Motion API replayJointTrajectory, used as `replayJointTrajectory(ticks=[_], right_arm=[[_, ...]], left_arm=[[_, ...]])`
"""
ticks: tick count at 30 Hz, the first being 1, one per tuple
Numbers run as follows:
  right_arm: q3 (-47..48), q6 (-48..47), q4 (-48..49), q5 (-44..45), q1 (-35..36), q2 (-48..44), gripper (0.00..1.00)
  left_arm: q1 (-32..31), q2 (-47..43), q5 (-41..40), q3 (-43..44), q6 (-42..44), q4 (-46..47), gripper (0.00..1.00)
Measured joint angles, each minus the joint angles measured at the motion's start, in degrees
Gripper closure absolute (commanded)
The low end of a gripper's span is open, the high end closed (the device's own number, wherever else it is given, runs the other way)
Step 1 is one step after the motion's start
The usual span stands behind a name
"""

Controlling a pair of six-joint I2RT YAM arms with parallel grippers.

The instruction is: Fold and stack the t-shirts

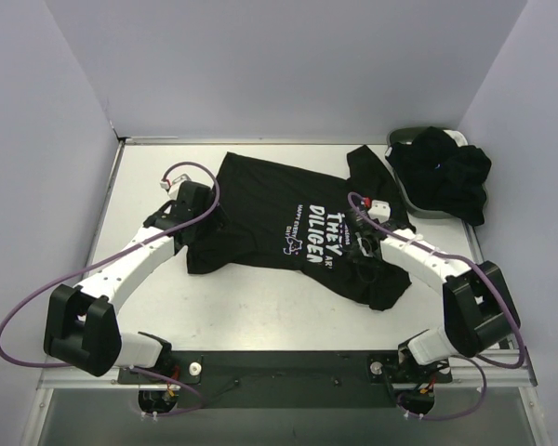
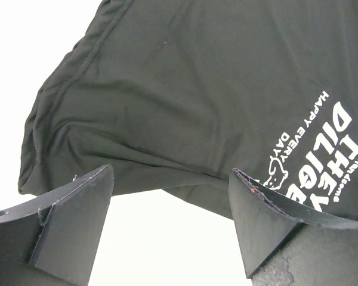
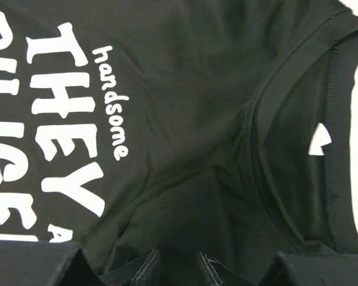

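Observation:
A black t-shirt (image 1: 260,209) with white lettering (image 1: 318,232) lies spread sideways on the table, hem to the left and collar to the right. My left gripper (image 1: 203,232) hangs open over the shirt's lower left hem; in the left wrist view the gripper (image 2: 172,179) straddles the hem edge (image 2: 185,185) with nothing between its fingers. My right gripper (image 1: 359,243) sits on the shirt beside the lettering, near the collar. In the right wrist view the gripper (image 3: 178,257) has its jaws close together, pinching a raised fold of the shirt (image 3: 185,196).
A dark oval basket (image 1: 426,206) stands at the back right, heaped with more black t-shirts (image 1: 446,172) that spill over its rim. A bit of white cloth (image 1: 458,137) shows at its far edge. Walls close in on three sides.

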Motion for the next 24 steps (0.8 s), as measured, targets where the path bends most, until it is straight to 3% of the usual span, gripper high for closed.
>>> replayJointTrajectory(ticks=[8,9,12,13,24], right_arm=[[0.6,-1.3,3.5,0.0,-1.2,7.4,0.63],[0.9,-1.5,3.8,0.0,-1.4,8.6,0.64],[2.5,-1.9,4.5,-0.1,-1.5,10.4,0.87],[2.8,-2.0,5.1,-0.3,-1.5,11.0,1.0],[3.1,-3.0,4.0,0.5,-0.9,9.0,1.0]], left_arm=[[0.4,0.0,-0.3,0.0,0.6,-0.2,0.13],[0.5,0.0,-0.3,0.0,0.7,-0.2,0.13],[0.6,0.0,-0.3,0.0,0.9,-0.2,0.13],[0.8,0.0,-0.3,0.0,0.9,-0.2,0.13],[1.4,0.0,-0.3,-0.1,0.9,-0.2,0.13]])
